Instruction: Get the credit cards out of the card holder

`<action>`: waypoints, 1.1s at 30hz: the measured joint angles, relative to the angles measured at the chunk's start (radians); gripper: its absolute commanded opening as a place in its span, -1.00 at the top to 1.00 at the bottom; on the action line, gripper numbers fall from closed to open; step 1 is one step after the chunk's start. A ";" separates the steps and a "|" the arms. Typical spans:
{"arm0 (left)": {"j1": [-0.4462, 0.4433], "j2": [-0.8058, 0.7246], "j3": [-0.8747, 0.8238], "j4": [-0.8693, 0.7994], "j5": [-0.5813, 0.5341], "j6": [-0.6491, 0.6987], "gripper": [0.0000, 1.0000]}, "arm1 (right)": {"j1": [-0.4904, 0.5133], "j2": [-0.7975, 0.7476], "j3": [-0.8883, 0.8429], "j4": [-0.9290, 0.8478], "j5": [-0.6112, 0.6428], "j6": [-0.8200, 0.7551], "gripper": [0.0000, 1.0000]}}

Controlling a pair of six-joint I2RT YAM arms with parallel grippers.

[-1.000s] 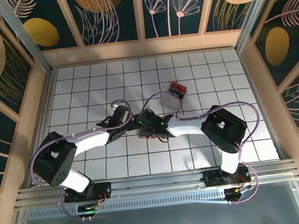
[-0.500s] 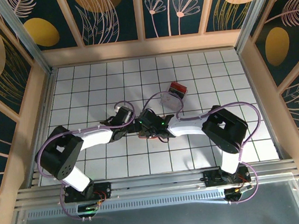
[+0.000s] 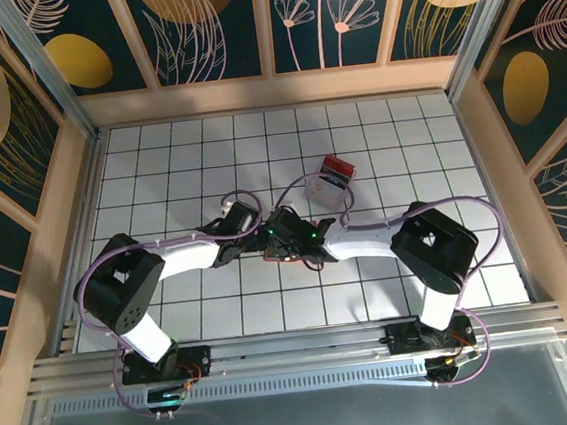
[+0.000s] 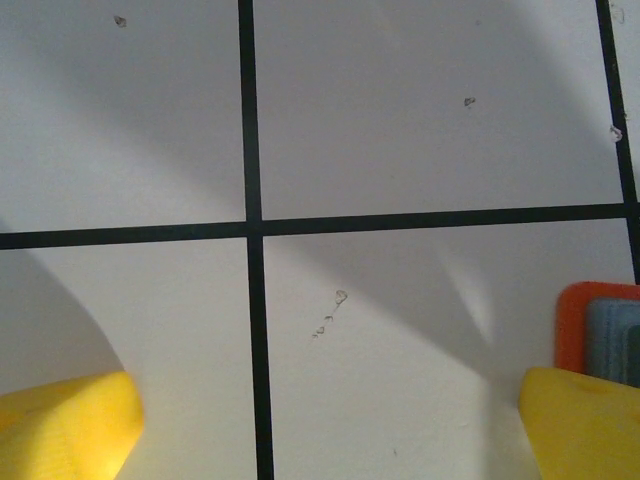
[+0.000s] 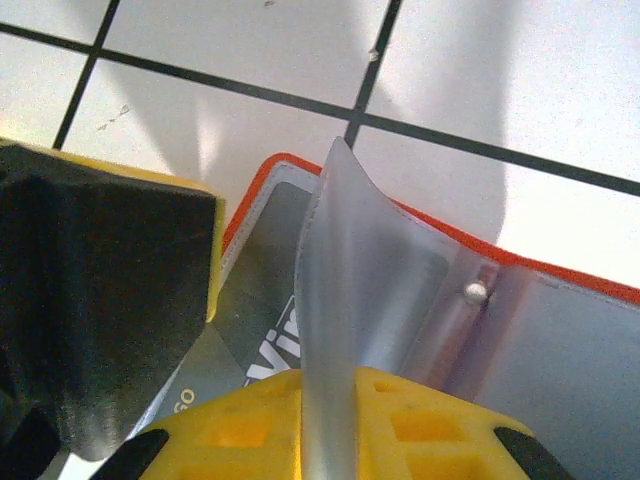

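Note:
The card holder (image 5: 560,320) lies open on the tiles, with an orange rim and a grey inside. A grey credit card (image 5: 250,335) with white lettering sits in its left half. A clear plastic flap (image 5: 340,290) stands up from the fold. My right gripper (image 5: 250,345) hangs right over the card, its jaws a narrow gap apart, and the flap rises between them. My left gripper (image 4: 325,430) is wide open over bare tile, with the holder's corner (image 4: 600,325) beside its right fingertip. From above, the two grippers (image 3: 239,222) (image 3: 284,235) almost meet over the holder (image 3: 280,259).
A clear box with red and black contents (image 3: 330,176) stands just behind the right gripper. Wooden walls (image 3: 486,173) enclose the white tiled floor (image 3: 158,164). Purple cables loop over both arms.
My left arm has lowered its open gripper a little, close beside the right one. The right arm has barely shifted over the holder.

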 measured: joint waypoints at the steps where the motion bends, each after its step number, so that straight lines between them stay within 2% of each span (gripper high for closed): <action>1: -0.002 0.002 0.002 -0.003 -0.003 0.000 -0.98 | 0.000 -0.010 -0.009 0.000 0.005 0.010 0.59; 16: -0.002 0.013 0.022 -0.029 -0.010 -0.001 -0.98 | 0.000 -0.105 -0.090 0.001 0.082 0.101 0.51; 21: -0.002 0.007 0.022 -0.033 -0.002 -0.001 -0.98 | 0.000 -0.123 -0.117 0.014 0.108 0.132 0.34; 28: 0.000 -0.003 0.030 -0.049 0.018 -0.001 -0.98 | 0.000 -0.152 -0.164 0.057 0.114 0.150 0.47; 33: 0.011 -0.030 0.033 -0.061 0.084 -0.004 -0.97 | -0.003 -0.158 -0.193 0.098 0.113 0.153 0.47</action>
